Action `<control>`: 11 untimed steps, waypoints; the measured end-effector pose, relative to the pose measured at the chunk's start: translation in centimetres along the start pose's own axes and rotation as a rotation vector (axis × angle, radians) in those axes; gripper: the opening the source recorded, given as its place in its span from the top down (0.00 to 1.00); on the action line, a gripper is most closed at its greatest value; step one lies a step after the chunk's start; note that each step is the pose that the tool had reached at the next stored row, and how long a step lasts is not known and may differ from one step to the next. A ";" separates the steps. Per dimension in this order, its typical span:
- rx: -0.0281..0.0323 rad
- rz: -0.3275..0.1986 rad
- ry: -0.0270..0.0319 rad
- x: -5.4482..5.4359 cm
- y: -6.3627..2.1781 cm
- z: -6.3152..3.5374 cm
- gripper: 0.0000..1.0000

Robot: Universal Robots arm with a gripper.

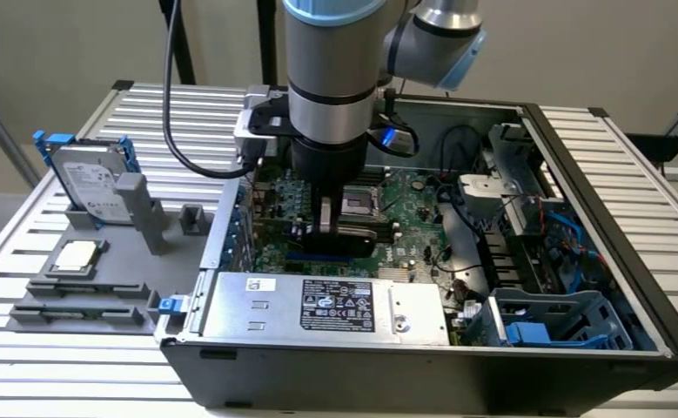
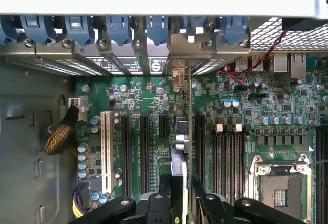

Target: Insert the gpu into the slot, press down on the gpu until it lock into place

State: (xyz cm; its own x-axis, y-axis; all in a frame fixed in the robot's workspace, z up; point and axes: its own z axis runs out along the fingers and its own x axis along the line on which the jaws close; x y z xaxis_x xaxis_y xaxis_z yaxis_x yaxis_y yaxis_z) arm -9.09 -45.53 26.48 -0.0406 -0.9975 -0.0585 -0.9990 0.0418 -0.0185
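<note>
Insert step, I'd say: gripper [image 2: 183,188] is pinching the gpu [image 2: 180,137], card on edge low over the motherboard [image 2: 266,96], right above its slot [image 1: 321,258]. Seating it probably needs a dead-square push.

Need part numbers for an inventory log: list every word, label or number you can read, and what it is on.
None can be read.
Black label on the power supply: too small.
White sticker beside it: too small.
Hard drive label: blurred.
Motherboard print: too small.
The gpu in the gripper: no legible marking.
</note>
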 end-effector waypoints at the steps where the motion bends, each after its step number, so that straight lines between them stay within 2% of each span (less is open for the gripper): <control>1: 0.0000 0.000 0.0001 0.0 0.00 0.03 0.74; 11: -0.0002 -0.003 -0.0003 -0.1 0.00 0.22 0.74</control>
State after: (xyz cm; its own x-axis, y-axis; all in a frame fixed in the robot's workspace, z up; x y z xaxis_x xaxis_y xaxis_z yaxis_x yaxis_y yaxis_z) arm -9.09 -45.43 26.27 -0.0381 -0.9975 -0.0587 -0.9991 0.0393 -0.0185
